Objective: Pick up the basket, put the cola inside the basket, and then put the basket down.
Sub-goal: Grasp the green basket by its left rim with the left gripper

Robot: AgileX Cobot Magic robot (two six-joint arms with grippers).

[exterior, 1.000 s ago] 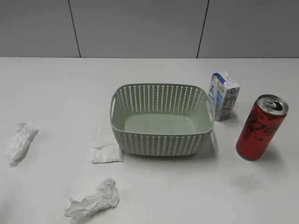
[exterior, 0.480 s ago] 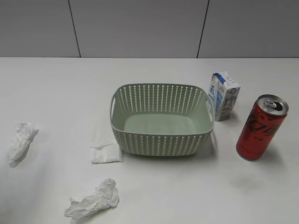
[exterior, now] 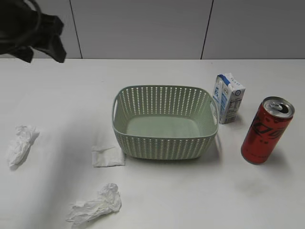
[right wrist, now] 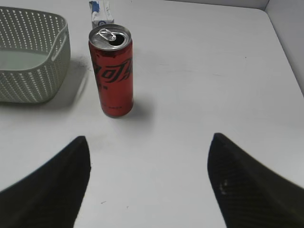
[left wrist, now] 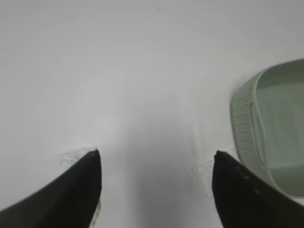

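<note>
The pale sage-green basket (exterior: 164, 121) sits empty at the table's middle; its rim also shows at the right edge of the left wrist view (left wrist: 273, 128) and at the left of the right wrist view (right wrist: 28, 57). The red cola can (exterior: 266, 130) stands upright to the basket's right, also in the right wrist view (right wrist: 111, 71). My left gripper (exterior: 33, 28) hangs blurred at the upper left, well away from the basket; its jaws (left wrist: 156, 156) are open and empty. My right gripper (right wrist: 149, 142) is open and empty, back from the can; it is out of the exterior view.
A blue-and-white drink carton (exterior: 228, 98) stands behind the can, close to the basket's right rear corner. Crumpled tissues lie at the far left (exterior: 21, 143), front left (exterior: 95, 204), and a flat one (exterior: 108, 155) beside the basket. The table's right edge (right wrist: 285, 52) shows.
My left arm has come into the exterior view at the upper left; it was not there before. The basket, can and carton have not moved.
</note>
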